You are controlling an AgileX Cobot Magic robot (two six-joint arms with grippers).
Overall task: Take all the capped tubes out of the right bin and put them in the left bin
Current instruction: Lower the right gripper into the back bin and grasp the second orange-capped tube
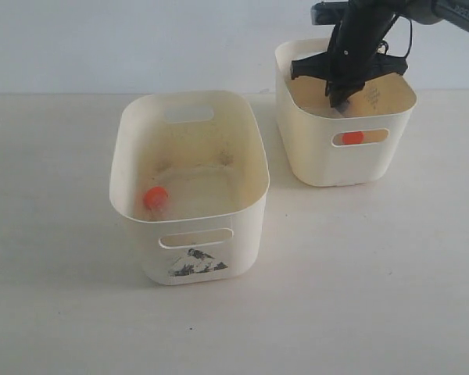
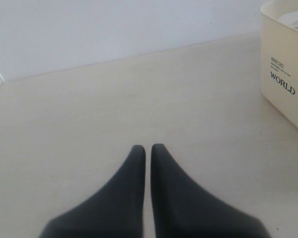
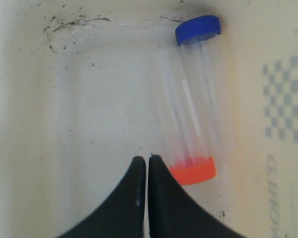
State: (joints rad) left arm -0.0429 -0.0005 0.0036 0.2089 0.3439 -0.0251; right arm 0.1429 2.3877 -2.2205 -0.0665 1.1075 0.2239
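The right bin [image 1: 320,160] stands at the back right, and my right gripper [image 1: 340,100] reaches down inside it. In the right wrist view this gripper [image 3: 147,159] is shut with nothing between its fingers, just beside the orange cap of a capped tube [image 3: 192,171] lying on the bin floor. A blue-capped tube [image 3: 198,29] lies alongside it; their clear bodies are hard to tell apart. An orange cap [image 1: 352,137] shows through the bin's handle slot. The left bin [image 1: 246,211], with its black mountain picture, holds one orange-capped tube [image 1: 155,197]. My left gripper [image 2: 145,147] is shut and empty over bare table.
A cream bin wall printed WORLD [image 2: 288,84] stands off to one side of my left gripper; I cannot tell which bin it is. Pale tabletop [image 1: 359,297] surrounds both bins. The left arm is outside the exterior view.
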